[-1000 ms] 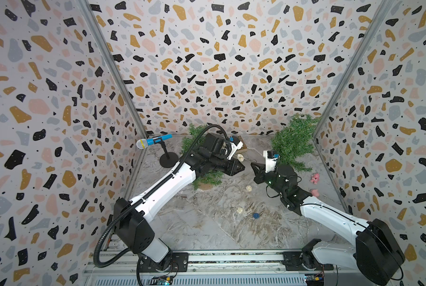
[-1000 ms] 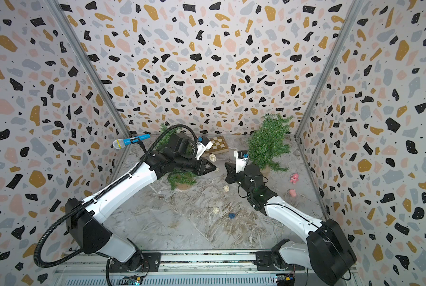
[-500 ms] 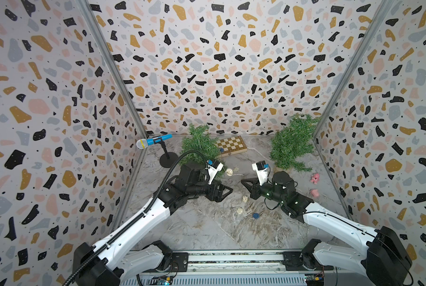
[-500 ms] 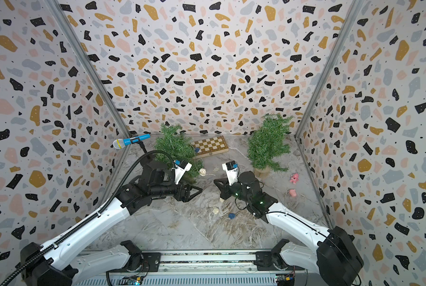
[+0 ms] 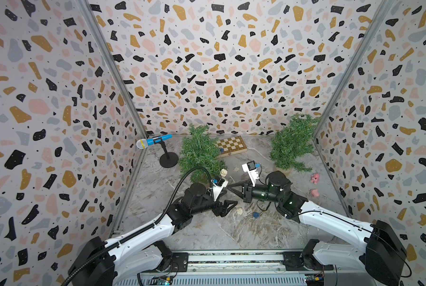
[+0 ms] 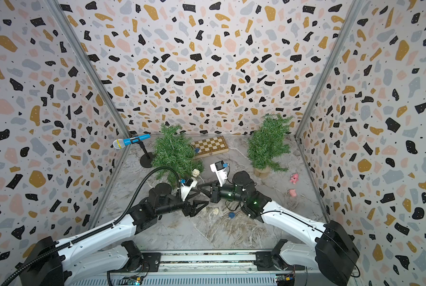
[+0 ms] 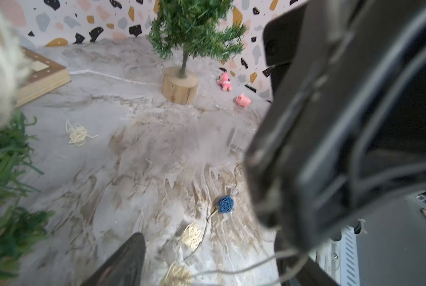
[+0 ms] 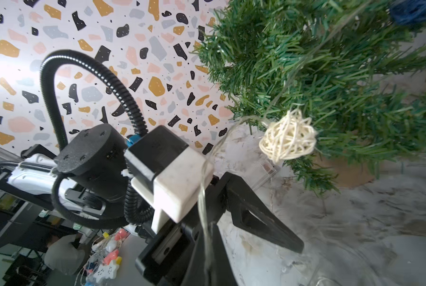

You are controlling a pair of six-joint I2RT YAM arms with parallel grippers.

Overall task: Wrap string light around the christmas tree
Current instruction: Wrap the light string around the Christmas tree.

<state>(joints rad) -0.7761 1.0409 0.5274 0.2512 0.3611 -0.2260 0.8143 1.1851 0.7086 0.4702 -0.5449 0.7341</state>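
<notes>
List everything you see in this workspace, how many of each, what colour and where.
Christmas trees: two, green, at the back, one beside the microphone, one near the pink toys.
string light: one, clear wire with cream and blue wicker balls, partly on the tree by the microphone, the rest on the table.
chessboard: one, brown and cream, at the back between the trees.
microphone: one, blue, on a black stand, back corner.
pink toys: two, pink, on the table.
table: one, grey marble.
left gripper: one, black, fingers open, low over the table.
right gripper: one, black, fingers shut on the string light wire.
</notes>
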